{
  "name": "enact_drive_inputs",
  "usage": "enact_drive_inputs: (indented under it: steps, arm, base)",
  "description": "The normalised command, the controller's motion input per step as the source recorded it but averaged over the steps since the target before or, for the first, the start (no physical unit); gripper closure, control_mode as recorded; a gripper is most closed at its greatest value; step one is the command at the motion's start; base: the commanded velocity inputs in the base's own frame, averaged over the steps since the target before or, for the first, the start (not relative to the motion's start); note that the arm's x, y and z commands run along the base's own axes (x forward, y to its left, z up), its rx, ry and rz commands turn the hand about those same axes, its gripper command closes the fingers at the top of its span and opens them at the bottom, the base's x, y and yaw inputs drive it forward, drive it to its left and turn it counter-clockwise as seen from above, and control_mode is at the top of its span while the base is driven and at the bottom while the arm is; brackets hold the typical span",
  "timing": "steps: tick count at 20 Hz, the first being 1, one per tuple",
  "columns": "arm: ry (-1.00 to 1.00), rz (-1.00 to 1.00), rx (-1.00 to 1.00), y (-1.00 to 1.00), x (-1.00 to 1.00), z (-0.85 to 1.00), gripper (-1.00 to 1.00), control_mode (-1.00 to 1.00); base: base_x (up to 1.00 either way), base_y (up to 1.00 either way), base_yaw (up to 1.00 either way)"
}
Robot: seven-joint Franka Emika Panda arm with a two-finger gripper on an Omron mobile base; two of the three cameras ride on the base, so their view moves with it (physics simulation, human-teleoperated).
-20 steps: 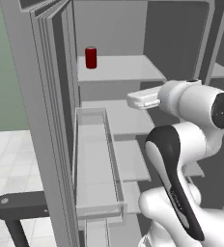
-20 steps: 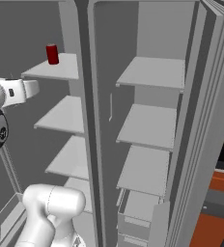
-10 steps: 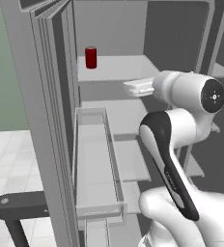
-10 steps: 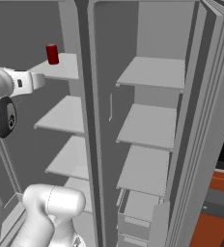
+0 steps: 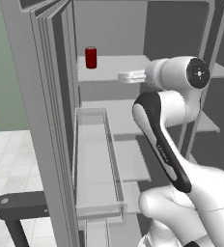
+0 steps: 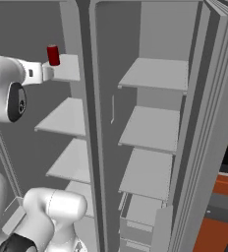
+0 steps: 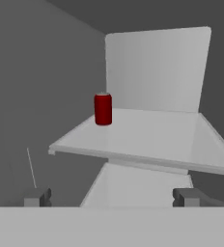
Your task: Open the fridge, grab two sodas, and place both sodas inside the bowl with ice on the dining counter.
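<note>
The fridge (image 5: 41, 96) stands with both doors swung wide. One red soda (image 5: 91, 57) stands upright near the left edge of the top shelf (image 7: 147, 135) in the left compartment; it also shows as the soda (image 6: 53, 55) and the soda (image 7: 103, 109). My gripper (image 5: 120, 75) is open and empty, level with that shelf's front edge and short of the can. In the hand view my gripper (image 7: 111, 198) points at the shelf with the can ahead and left of centre. The second soda, the bowl and the dining counter are out of view.
A clear door bin (image 5: 97, 164) juts from the left door just below my arm. Pale shelves (image 6: 150, 128) fill the right compartment, with drawers (image 6: 140, 216) beneath. The centre divider (image 6: 86, 98) stands right of my hand. A dark bar (image 5: 17, 205) lies low on the left.
My hand has risen and moved in toward the top shelf, closing on the red can. The can has stayed put.
</note>
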Motion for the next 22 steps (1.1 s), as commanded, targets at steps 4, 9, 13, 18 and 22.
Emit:
enact_drive_inputs:
  steps: [4,9,13,18,22]
  arm:
    - [0.03,0.0,0.0,0.01,0.56,0.1,-1.0,-1.0]
    - [0.0,0.0,0.0,0.07,0.5,0.08,-1.0,-1.0]
    - [0.0,0.0,0.0,0.12,0.43,0.01,-1.0,-1.0]
    - [0.0,0.0,0.0,0.19,0.43,0.0,-1.0,-1.0]
    - [0.0,0.0,0.0,0.23,0.47,0.0,-1.0,-1.0]
  base:
    - [0.0,0.0,0.0]
    - [0.0,0.0,0.0]
    - [0.0,0.0,0.0]
    - [0.0,0.0,0.0]
    - [0.0,0.0,0.0]
